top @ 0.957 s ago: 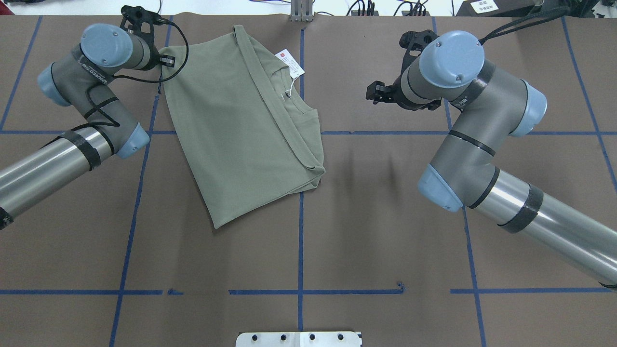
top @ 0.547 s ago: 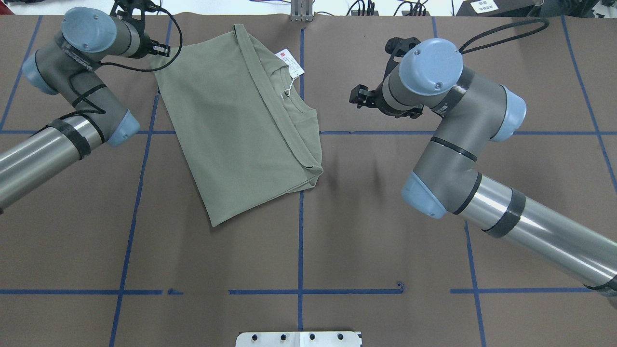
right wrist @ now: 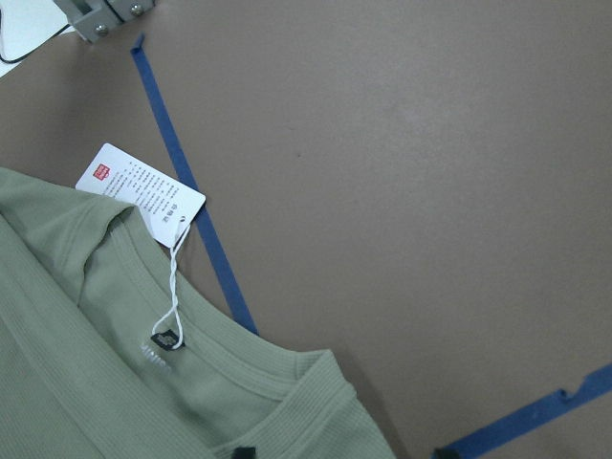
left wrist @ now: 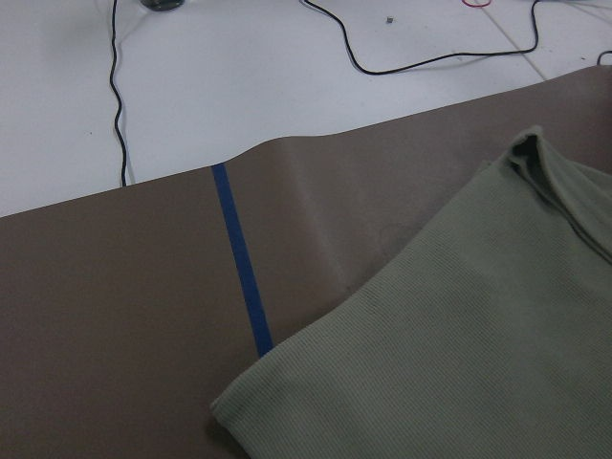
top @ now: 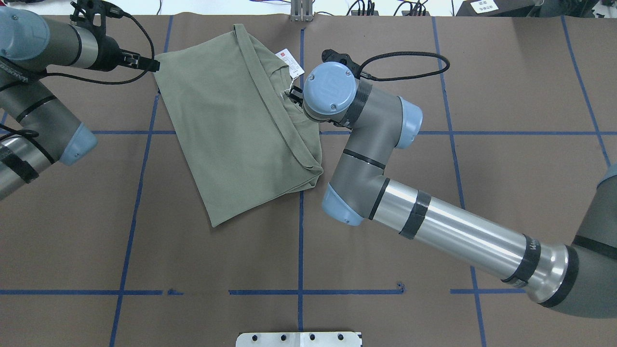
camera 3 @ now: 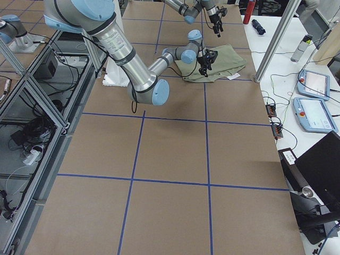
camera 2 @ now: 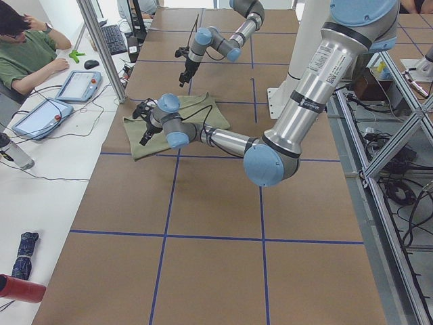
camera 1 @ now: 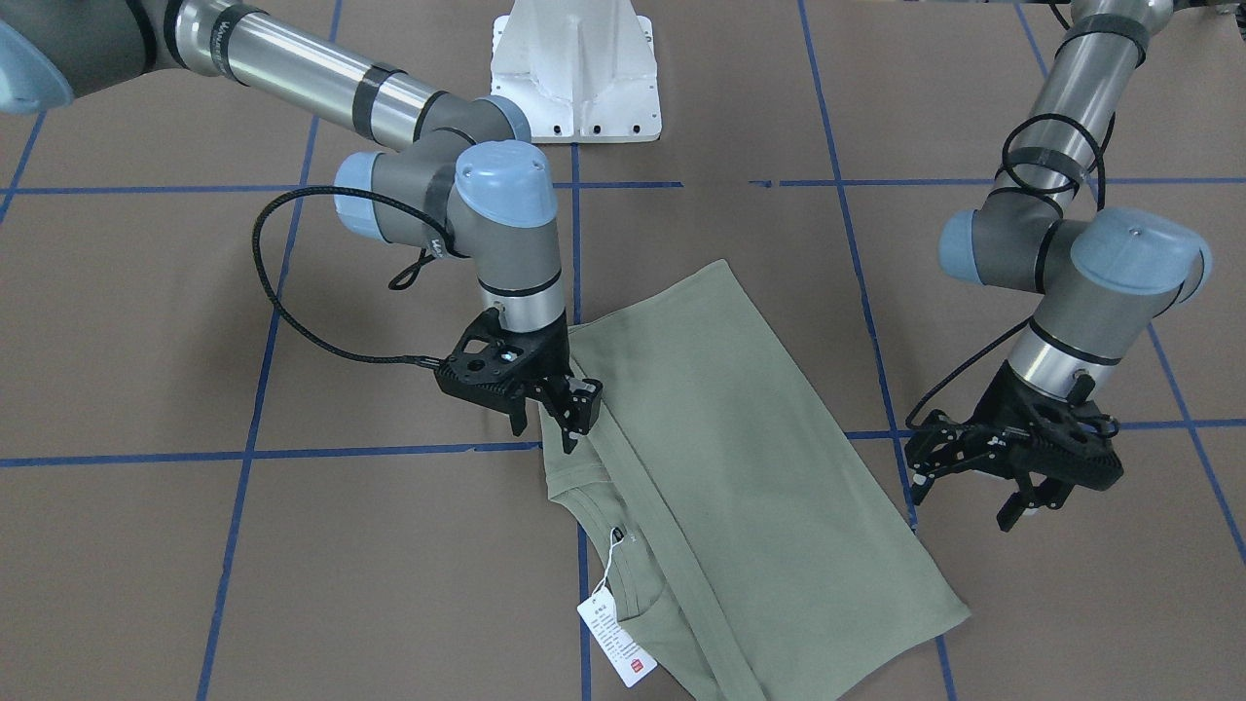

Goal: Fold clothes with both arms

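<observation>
Right gripper point(camera 1: 545, 433), fingers spread, above the folded green shirt's point(camera 1: 740, 438) neck edge; left gripper point(camera 1: 962, 498), fingers released, beside the shirt.

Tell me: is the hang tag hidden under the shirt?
No, the white hang tag lies exposed beside the green shirt neckline, joined to it by a white string.

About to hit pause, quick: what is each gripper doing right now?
Left gripper: open, empty, beside a corner of the sage-green knit shirt.
Right gripper: open, jaws over the shirt's neck-side edge, nothing gripped yet.
</observation>
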Robot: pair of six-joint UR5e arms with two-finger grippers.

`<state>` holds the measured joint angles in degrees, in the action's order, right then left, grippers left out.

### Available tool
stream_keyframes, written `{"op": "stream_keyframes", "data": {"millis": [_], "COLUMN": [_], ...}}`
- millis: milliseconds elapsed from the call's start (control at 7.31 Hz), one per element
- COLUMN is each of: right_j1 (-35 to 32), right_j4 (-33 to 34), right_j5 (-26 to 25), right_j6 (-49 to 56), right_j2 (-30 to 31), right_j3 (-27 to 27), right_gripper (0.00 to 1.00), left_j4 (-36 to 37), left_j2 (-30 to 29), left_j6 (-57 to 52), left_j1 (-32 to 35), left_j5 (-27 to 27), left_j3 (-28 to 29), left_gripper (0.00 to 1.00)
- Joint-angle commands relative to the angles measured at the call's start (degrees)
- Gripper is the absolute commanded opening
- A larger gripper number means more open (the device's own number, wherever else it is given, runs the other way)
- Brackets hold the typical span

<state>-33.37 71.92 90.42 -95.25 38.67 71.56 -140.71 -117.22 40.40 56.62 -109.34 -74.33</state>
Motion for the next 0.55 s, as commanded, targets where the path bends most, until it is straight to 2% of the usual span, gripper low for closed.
{"op": "stream_keyframes", "data": {"millis": [0, 274, 410], "right_j1": [2.52, 2.61, 2.61], "right_j4": [-1.53, -1.52, -1.44], "right_j5": [-2.00, -2.00, -2.00], "right_j6": [1.81, 6.81, 10.40], "right_j2": [-2.03, -1.50, -1.41], "right_j3": [-5.11, -5.20, -5.20], "right_gripper": [0.61, 0.52, 0.51], "left_j4": [-0.01, -0.27, -0.27], "left_j2": [0.77, 0.77, 0.77], "left_j6": [2.22, 2.31, 2.31], "left_j1": [-0.37, -0.37, -0.46], "left_j5": [-0.78, -0.70, -0.70], "left_j3": [-1.08, -1.08, -1.00], "left_gripper": [1.00, 1.00, 1.00]}}
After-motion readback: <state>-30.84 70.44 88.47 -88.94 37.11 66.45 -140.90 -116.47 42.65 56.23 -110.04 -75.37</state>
